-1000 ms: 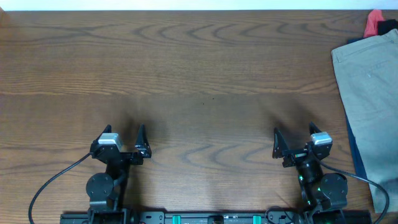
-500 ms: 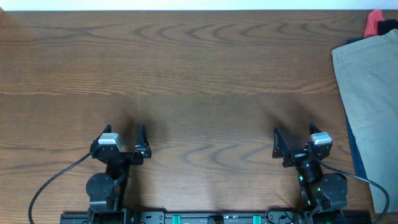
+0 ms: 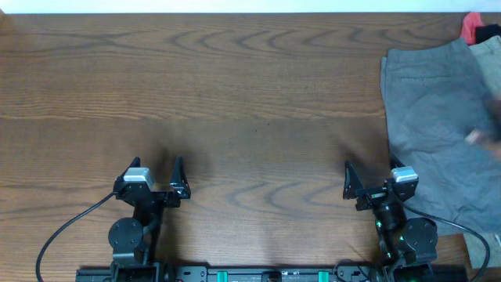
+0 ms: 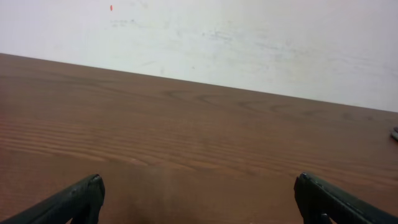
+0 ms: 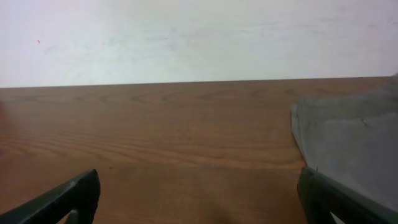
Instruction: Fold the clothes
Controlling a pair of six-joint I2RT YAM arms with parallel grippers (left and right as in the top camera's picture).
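Gray garment (image 3: 434,133) lies spread at the right edge of the worktop (image 3: 250,94), just beside the right gripper (image 3: 372,171). That one and the left gripper (image 3: 156,171) both sit wide open, empty. Looks like soft, floppy, light cotton, so I'd pinch a corner or hem.

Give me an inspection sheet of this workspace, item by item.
Surface: brown wood-grain table, no damage seen.
Job's things: gray cotton garment lying at the right edge; red cloth piece at the far right corner.
Clutter: nothing seen.
Grippers: left gripper and right gripper both open, empty, near the front edge.
Cables: black cable loops from the left arm's base; second black cable beside the right base.
Surroundings: white wall behind the table.
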